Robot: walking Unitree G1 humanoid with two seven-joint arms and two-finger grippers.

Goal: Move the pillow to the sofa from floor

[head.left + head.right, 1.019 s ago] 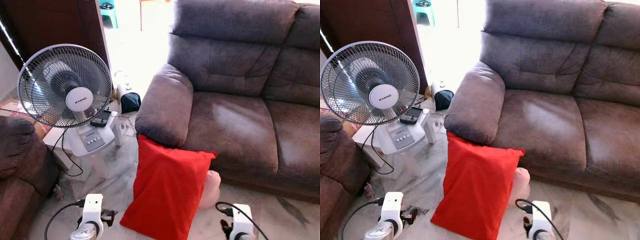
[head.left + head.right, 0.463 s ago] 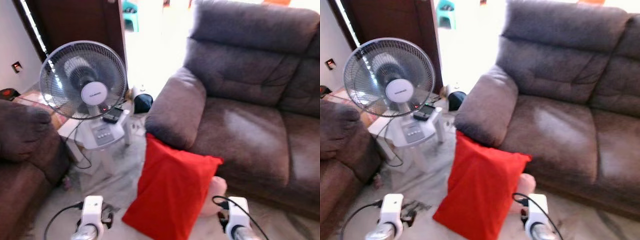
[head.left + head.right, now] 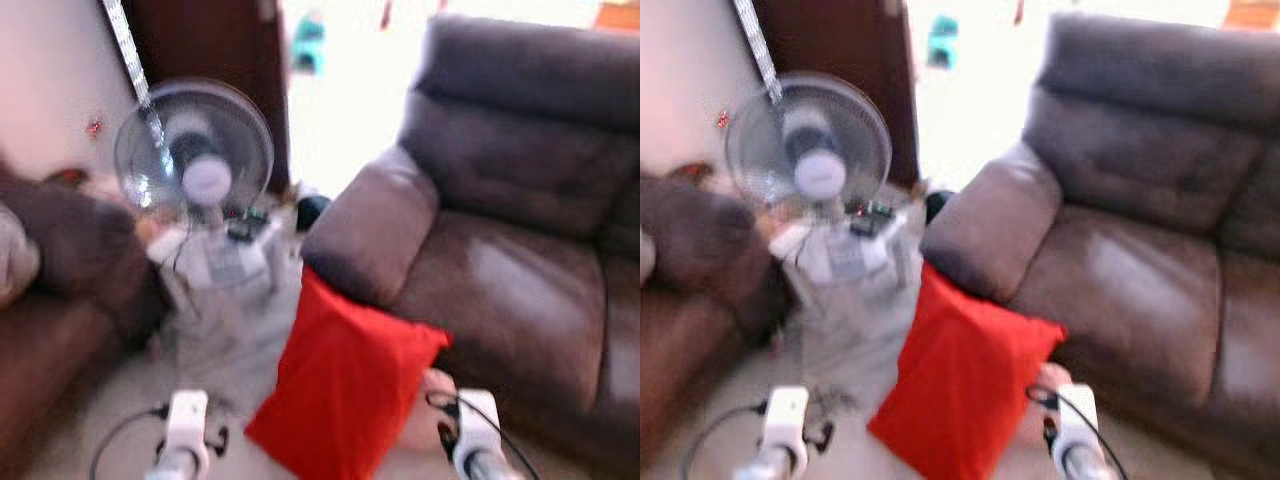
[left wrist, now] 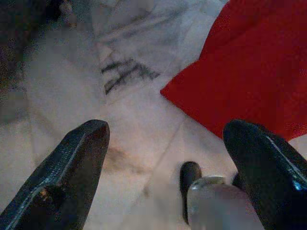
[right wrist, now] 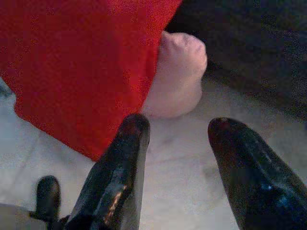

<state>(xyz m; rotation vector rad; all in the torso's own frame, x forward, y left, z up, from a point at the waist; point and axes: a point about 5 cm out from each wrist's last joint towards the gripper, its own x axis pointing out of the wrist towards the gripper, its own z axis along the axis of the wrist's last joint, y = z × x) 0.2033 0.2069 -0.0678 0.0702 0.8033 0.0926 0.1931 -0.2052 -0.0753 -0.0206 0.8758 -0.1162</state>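
The red pillow (image 3: 345,385) stands on the floor (image 4: 139,129), leaning against the sofa (image 3: 520,260). My left gripper (image 4: 165,158) and right gripper (image 5: 175,163) hang spread apart and empty. I judge I'm approaching; next, reach in and grasp it.

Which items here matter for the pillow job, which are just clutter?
For the job:
- red pillow, on the floor, leaning against the sofa arm
- sofa, the target
- left gripper and right gripper, both open, low near the pillow

Lying about:
- fan
- small white table under it
- pink cushion behind the pillow
- armchair
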